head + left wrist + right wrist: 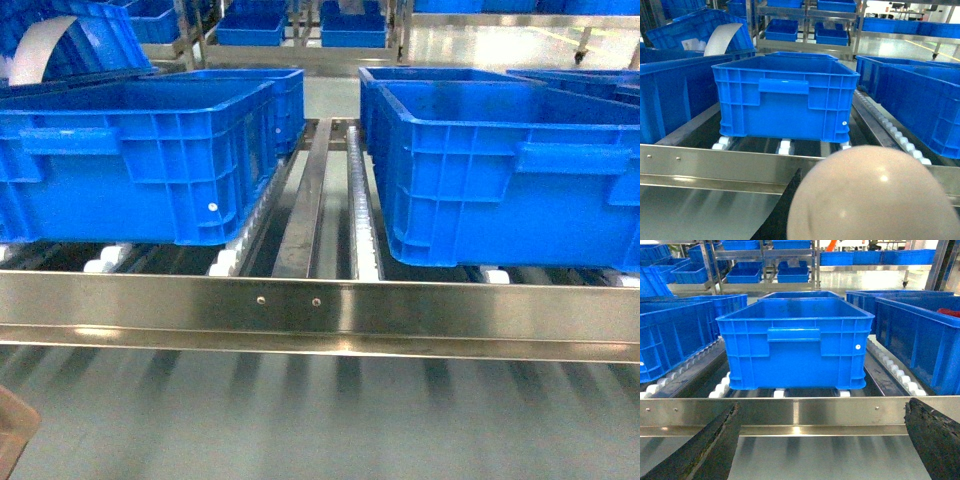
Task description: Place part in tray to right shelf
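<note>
1. Right gripper (822, 440): both dark, worn fingers show at the lower corners of the right wrist view, spread wide apart, nothing between them. Released.
2. Straight ahead of the right gripper: the flat shiny front beam (800, 412) of the steel roller shelf (320, 300). Beyond the beam, a large blue crate (795, 342) sits on white rollers (720, 388).
3. Left gripper: fingers not distinguishable in the left wrist view; a dark shape at bottom centre only. Cannot tell whether released or clenched.
4. A rounded beige-pink tray surface (872, 197) fills the lower right of the left wrist view, very close to the camera; contact with the gripper cannot be confirmed. A brownish corner (15, 435) shows at the lower left of the head view.
5. Ahead of the tray: the beam and another blue crate (785, 100).
6. Small blue part: not visible in any view.
</note>
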